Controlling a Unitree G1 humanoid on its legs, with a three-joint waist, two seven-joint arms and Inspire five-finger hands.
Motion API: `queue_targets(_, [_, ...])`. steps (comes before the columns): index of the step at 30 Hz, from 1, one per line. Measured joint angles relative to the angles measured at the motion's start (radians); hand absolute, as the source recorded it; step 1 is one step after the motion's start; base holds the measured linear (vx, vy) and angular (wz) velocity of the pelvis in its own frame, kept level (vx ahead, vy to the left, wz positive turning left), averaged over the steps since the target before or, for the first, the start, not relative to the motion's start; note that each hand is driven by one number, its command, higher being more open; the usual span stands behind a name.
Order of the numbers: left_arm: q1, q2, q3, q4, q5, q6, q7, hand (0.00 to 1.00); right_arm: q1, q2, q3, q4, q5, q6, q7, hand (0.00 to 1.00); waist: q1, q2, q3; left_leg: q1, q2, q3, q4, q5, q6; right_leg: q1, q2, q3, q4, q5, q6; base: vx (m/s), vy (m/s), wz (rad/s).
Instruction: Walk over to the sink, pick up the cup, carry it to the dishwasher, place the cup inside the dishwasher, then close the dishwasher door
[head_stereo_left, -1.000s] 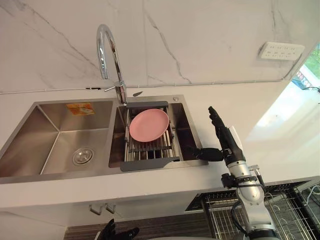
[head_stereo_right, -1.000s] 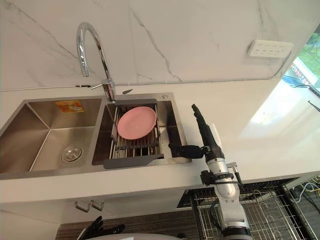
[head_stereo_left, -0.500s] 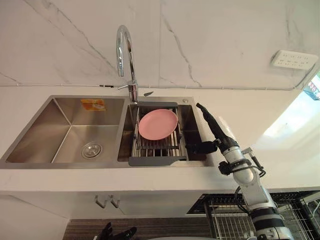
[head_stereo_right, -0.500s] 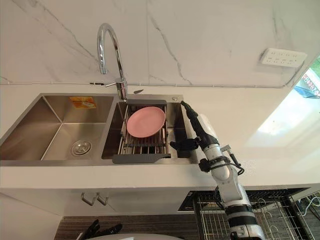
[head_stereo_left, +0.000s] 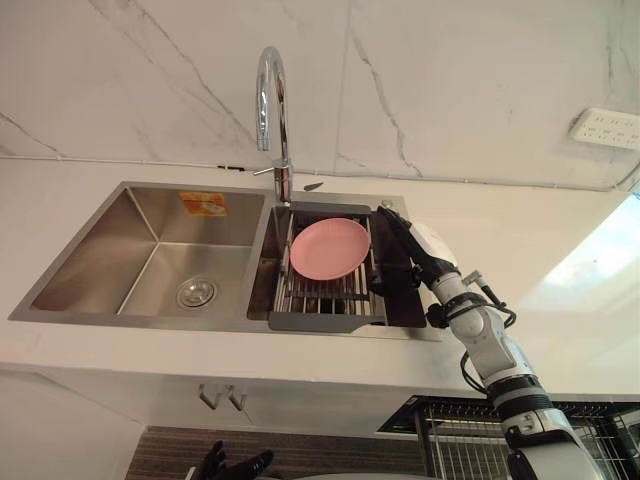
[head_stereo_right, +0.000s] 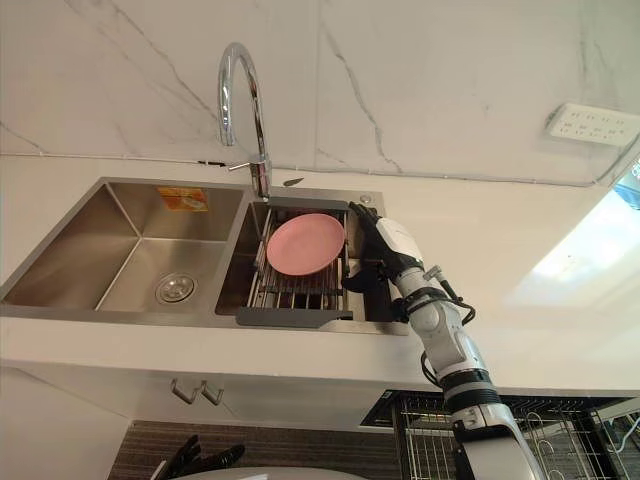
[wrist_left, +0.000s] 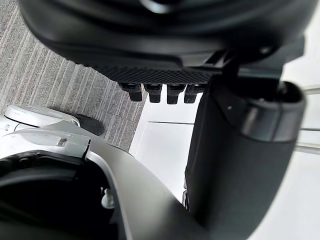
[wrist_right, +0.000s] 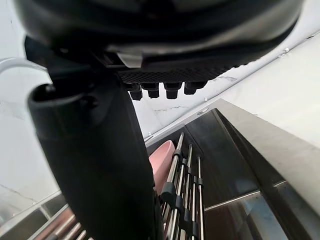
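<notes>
Reaching into the right basin of the sink, the right hand hovers with fingers straight and open, just right of the rack holding 1 pink plate. I see no cup in the dark gap below. A blind grab could snag the rack or tip the plate. The left hand hangs open, low.

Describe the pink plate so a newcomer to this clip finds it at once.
Find the steel double sink in the white counter; a slatted rack spans its right basin, by the tap. The plate rests on that rack: round, pink, the one dish there, left of the right hand.
</notes>
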Motion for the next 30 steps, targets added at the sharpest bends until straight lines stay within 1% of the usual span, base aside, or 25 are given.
queue_targets(4, [0.0, 0.0, 0.0, -0.012, 0.004, 0.003, 0.0, 1.0, -0.035, -0.001, 0.022, 0.034, -0.023, 0.002, -0.004, 1.0, 0.004, -0.002, 0.009, 0.0, -0.005, -0.004, 0.0, 0.002, 0.003, 0.001, -0.003, -0.001, 0.003, 0.0, 0.001, -0.02, 0.016, 0.04])
queue_targets(7, [0.0, 0.0, -0.001, -0.02, 0.011, 0.007, 0.0, 1.0, -0.046, -0.001, 0.033, 0.044, -0.047, 0.002, -0.007, 1.0, 0.013, -0.003, 0.01, -0.001, -0.006, -0.008, 0.0, 0.002, 0.003, 0.002, -0.005, -0.004, 0.004, 0.0, 0.001, 0.0, 0.011, 0.03])
queue_targets(13, [-0.001, 0.0, -0.002, -0.031, 0.017, 0.011, -0.001, 1.0, -0.116, -0.001, 0.045, 0.118, -0.142, 0.002, -0.025, 1.0, 0.023, -0.004, 0.02, -0.001, -0.008, -0.013, 0.0, 0.005, 0.004, 0.004, -0.007, -0.009, 0.005, 0.0, 0.002, -0.01, 0.002, 0.01])
queue_targets(23, [0.0, 0.001, -0.004, -0.048, 0.017, 0.02, -0.002, 1.0, -0.169, -0.016, 0.085, 0.156, -0.217, 0.005, -0.045, 1.0, 0.034, -0.008, 0.027, -0.001, -0.014, -0.032, -0.001, 0.008, 0.008, 0.015, -0.013, -0.028, 0.006, -0.002, 0.005, -0.01, 0.006, 0.05])
queue_targets(30, [-0.001, 0.001, -0.004, -0.054, 0.017, 0.019, -0.004, 1.0, -0.203, -0.025, 0.102, 0.213, -0.24, 0.006, -0.067, 1.0, 0.041, -0.008, 0.035, -0.001, -0.014, -0.036, -0.001, 0.01, 0.007, 0.017, -0.013, -0.033, 0.006, -0.002, 0.005, 0.0, 0.0, 0.0])
